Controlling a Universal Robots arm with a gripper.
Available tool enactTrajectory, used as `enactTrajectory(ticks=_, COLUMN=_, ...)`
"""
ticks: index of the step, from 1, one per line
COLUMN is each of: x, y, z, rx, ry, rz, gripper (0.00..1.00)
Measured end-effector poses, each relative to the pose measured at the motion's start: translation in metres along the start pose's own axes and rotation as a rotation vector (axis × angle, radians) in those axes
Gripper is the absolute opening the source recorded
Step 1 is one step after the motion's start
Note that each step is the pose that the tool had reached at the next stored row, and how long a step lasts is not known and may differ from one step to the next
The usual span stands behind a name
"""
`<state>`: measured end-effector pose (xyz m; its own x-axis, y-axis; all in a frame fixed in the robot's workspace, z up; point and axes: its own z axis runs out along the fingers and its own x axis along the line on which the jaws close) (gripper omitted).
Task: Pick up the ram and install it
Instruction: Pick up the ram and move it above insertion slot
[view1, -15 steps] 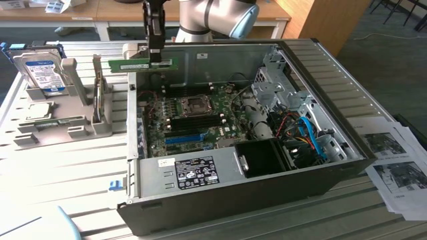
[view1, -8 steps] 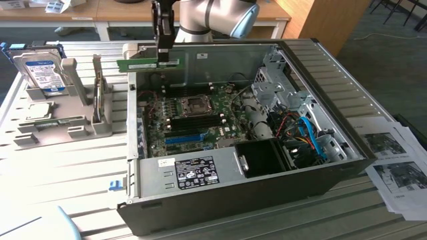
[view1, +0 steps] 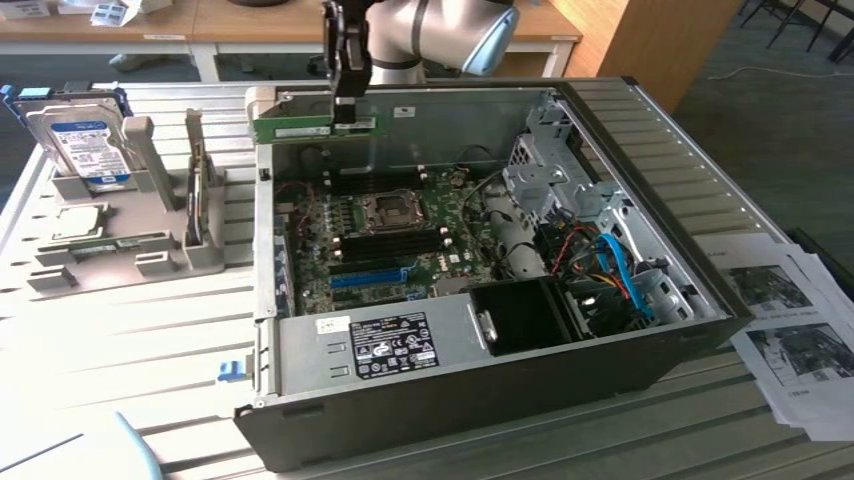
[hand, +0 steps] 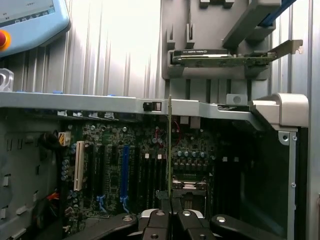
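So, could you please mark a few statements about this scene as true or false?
1. The gripper is shut on the thin green ram stick. True.
2. The ram sits in a black motherboard slot. False: it is held in the air over the open dark computer case.
3. A blue-labelled hard drive stands outside the case, on the exterior view's left. True.
4. The printed paper sheets lie inside the case. False: they lie outside it, on the exterior view's right.
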<state>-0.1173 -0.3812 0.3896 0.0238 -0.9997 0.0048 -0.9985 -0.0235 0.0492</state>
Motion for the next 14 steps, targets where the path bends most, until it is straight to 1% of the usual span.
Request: enactTrajectory(ticks=14, x=0.001, y=-0.0282, z=-0.0014, rx=0.0000, ry=0.0000, rz=0.000, gripper=0.11)
